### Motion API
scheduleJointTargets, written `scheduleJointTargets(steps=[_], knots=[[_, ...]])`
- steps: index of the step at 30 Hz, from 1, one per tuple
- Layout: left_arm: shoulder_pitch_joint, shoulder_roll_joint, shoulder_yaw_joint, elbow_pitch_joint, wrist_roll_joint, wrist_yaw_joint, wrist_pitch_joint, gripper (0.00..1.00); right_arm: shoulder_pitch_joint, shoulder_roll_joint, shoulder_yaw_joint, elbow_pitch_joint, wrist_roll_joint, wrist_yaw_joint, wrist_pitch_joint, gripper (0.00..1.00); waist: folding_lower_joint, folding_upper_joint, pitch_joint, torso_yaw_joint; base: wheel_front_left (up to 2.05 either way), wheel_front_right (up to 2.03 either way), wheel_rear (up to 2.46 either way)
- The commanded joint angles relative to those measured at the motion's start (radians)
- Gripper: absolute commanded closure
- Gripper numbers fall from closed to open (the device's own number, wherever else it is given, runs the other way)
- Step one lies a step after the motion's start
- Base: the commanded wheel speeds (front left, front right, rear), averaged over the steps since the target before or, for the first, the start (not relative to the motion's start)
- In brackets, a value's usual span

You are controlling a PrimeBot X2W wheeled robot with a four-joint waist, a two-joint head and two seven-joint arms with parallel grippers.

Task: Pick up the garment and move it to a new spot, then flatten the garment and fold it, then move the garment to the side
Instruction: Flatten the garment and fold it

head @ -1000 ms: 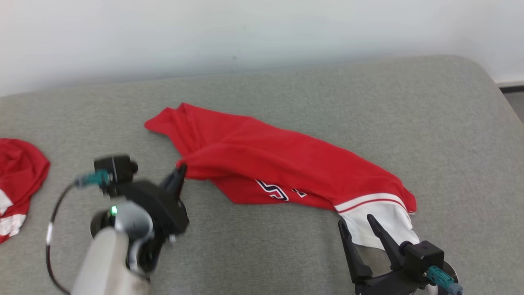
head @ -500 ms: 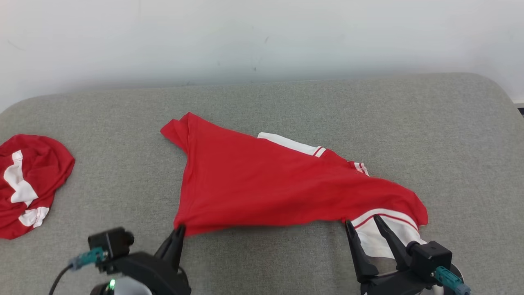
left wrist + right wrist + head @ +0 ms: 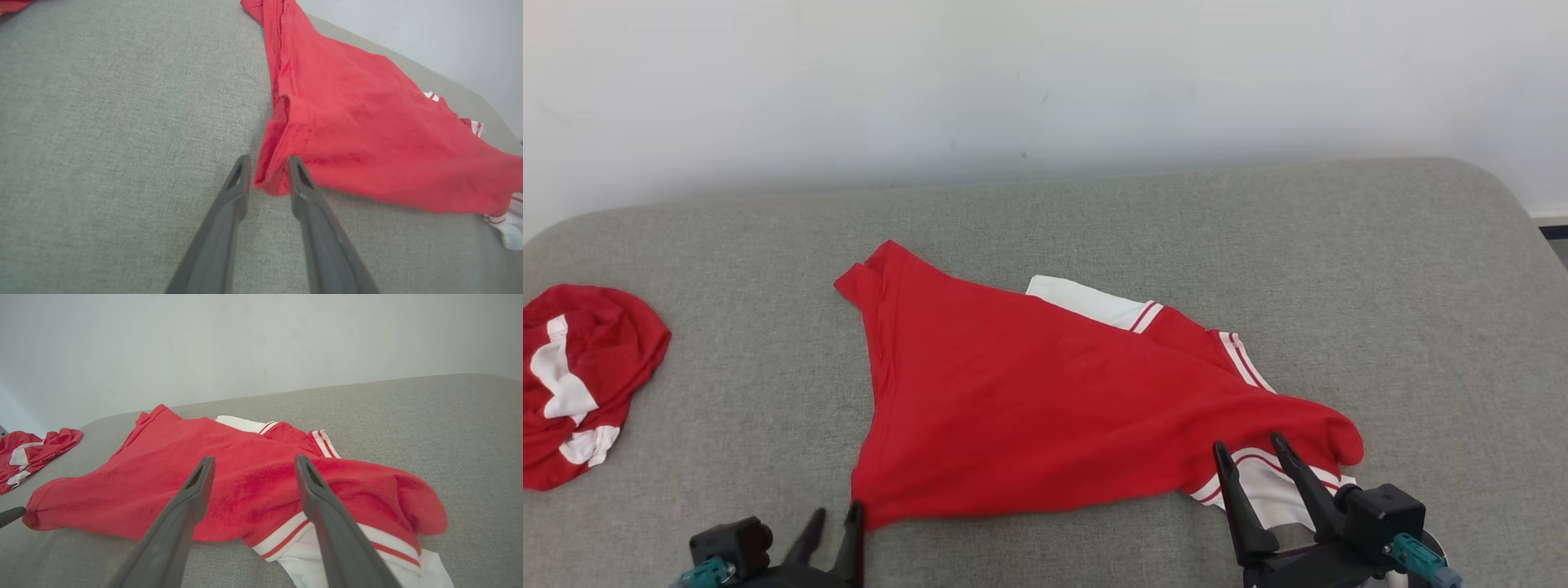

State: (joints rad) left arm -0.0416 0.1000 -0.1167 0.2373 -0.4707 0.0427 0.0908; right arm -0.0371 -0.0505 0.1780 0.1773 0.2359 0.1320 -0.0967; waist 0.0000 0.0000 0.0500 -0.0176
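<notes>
Red jersey fabric with white, red-striped trim: that is your garment (image 3: pixel 1045 408), spread loosely across the middle of the grey, cloth-covered counter (image 3: pixel 1380 286). It lies mostly flat, with one red corner pointing away from you toward the wall (image 3: pixel 1045 82), a white band showing along its far edge, and a bunched fold at its right end over a white striped cuff.

Your left tool (image 3: pixel 836 510) sits at the near left corner of the garment. From the left wrist camera you can see its two fingers parted by a narrow gap, with the very tip of that red corner lying on the counter between them. The cloth there looks slack rather than squeezed, so the left tool (image 3: pixel 268 159) reads as slightly spread and not pinching.

Your right tool (image 3: pixel 1247 441) is at the garment's near right end, its fingers spread wide. In the right wrist view the right tool (image 3: pixel 254 458) points over the red body and the white cuff with nothing between its fingers. You cannot tell whether its tips touch the cloth.

Well apart at the counter's left edge lies a second red and white garment (image 3: pixel 580 384), crumpled in a heap.
</notes>
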Motion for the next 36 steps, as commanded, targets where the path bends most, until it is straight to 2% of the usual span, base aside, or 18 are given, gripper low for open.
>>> scheduleJointTargets(steps=[1, 8, 12, 15, 21, 27, 34, 36], knots=[[-0.016, 0.0, 0.004, 0.013, 0.01, -0.009, -0.043, 0.0, 0.006, 0.0, -0.003, 0.001, 0.001, -0.003, -0.003, 0.0, 0.0, 0.0, -0.006, -0.001, 0.0, 0.0, 0.0], [-0.003, -0.009, 0.002, 0.03, 0.033, -0.057, -0.277, 0.0, 0.026, 0.0, -0.022, -0.002, -0.001, -0.003, 0.002, 0.0, 0.0, 0.0, -0.038, 0.01, 0.0, 0.0, 0.0], [0.014, 0.005, 0.008, 0.014, 0.064, -0.081, -0.342, 0.0, 0.036, 0.0, -0.032, -0.003, 0.0, -0.003, 0.006, 0.0, 0.0, 0.0, -0.057, 0.017, 0.0, 0.0, 0.0], [0.029, 0.006, 0.02, 0.0, 0.097, -0.095, -0.355, 0.0, 0.033, 0.0, -0.039, -0.002, -0.001, -0.003, 0.007, 0.0, 0.0, 0.0, -0.066, 0.019, 0.0, 0.0, 0.0], [0.069, -0.023, 0.097, -0.08, 0.166, -0.095, -0.355, 0.0, 0.035, 0.0, -0.057, 0.015, -0.007, -0.003, -0.002, 0.0, 0.0, 0.0, -0.075, 0.024, 0.0, 0.0, 0.0], [0.111, -0.043, 0.13, -0.108, 0.216, -0.1, -0.355, 0.0, 0.016, 0.0, -0.084, 0.052, -0.024, -0.003, 0.007, 0.0, 0.0, 0.0, -0.085, 0.022, 0.0, 0.0, 0.0], [0.136, -0.049, 0.139, -0.121, 0.231, -0.1, -0.355, 0.0, -0.083, -0.036, -0.119, 0.081, -0.013, -0.003, 0.094, 0.0, 0.0, 0.0, -0.085, 0.023, 0.0, 0.0, 0.0], [0.136, -0.049, 0.139, -0.124, 0.238, -0.101, -0.355, 0.0, -0.131, -0.063, -0.124, 0.11, 0.005, -0.003, 0.158, 0.0, 0.0, 0.0, -0.079, 0.026, 0.0, 0.0, 0.0]])
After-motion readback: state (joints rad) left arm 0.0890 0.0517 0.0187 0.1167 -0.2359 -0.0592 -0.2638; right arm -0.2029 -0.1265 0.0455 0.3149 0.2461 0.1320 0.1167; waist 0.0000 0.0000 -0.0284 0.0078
